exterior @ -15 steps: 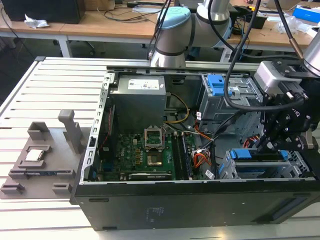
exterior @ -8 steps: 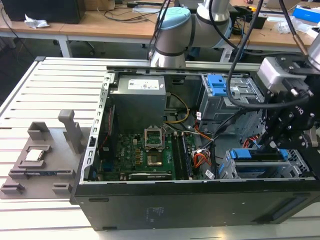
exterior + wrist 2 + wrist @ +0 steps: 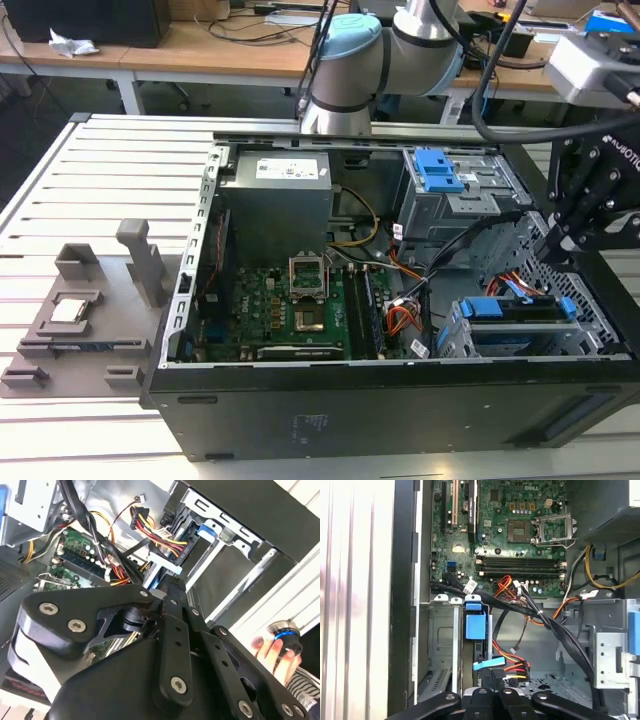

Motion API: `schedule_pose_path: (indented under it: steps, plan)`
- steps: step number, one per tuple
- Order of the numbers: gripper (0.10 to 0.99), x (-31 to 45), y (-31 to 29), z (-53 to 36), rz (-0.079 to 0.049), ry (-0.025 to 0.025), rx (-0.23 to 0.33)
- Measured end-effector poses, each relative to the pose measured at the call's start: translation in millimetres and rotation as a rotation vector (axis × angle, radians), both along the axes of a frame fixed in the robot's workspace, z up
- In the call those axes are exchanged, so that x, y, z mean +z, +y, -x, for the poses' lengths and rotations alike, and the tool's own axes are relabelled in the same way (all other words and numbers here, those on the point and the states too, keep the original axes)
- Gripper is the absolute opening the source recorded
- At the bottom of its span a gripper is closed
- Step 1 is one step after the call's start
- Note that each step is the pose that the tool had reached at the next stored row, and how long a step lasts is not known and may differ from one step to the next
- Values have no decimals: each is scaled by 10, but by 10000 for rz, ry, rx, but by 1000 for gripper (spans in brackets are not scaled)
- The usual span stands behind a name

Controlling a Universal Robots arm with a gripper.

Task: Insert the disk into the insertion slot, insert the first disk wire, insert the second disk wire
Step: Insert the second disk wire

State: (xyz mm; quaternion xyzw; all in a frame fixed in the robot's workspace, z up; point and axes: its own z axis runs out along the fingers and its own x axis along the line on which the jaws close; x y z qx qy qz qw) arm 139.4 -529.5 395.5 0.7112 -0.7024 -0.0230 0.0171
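The disk (image 3: 525,322), in its bright blue carrier, sits seated in the insertion slot (image 3: 452,338), the perforated silver cage at the open computer case's (image 3: 400,420) front corner on the exterior view's right. The gripper (image 3: 556,243) hangs just above the cage's rear edge. In the first wrist view its fingers (image 3: 492,696) appear pressed together, empty, by the disk's end, though the contact itself is hidden. Writing on the power supply's (image 3: 277,205) white label is too small to make out. Loose cables (image 3: 540,612) crowd the room beside the cage; a taller bay with a blue latch (image 3: 438,170) stands behind.
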Motion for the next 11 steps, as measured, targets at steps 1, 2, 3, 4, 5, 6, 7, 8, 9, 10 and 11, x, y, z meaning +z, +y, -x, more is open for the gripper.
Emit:
schedule_pose_path:
  steps: [1,2,3,4,5,6,7,8,9,10,11]
  plan:
    - [106,4,0,0,-1,0,1]
    - [106,3,0,0,-3,0,0]
    - [106,3,0,0,-4,0,1]
    - [106,5,0,0,-1,0,1]
    - [106,5,0,0,-1,0,1]
    - [106,5,0,0,-2,0,0]
    - [106,6,0,0,-1,0,1]
    - [106,6,0,0,-2,0,0]
    - [106,7,0,0,-1,0,0]
    - [106,8,0,0,-1,0,1]
    - [106,8,0,0,-1,0,0]
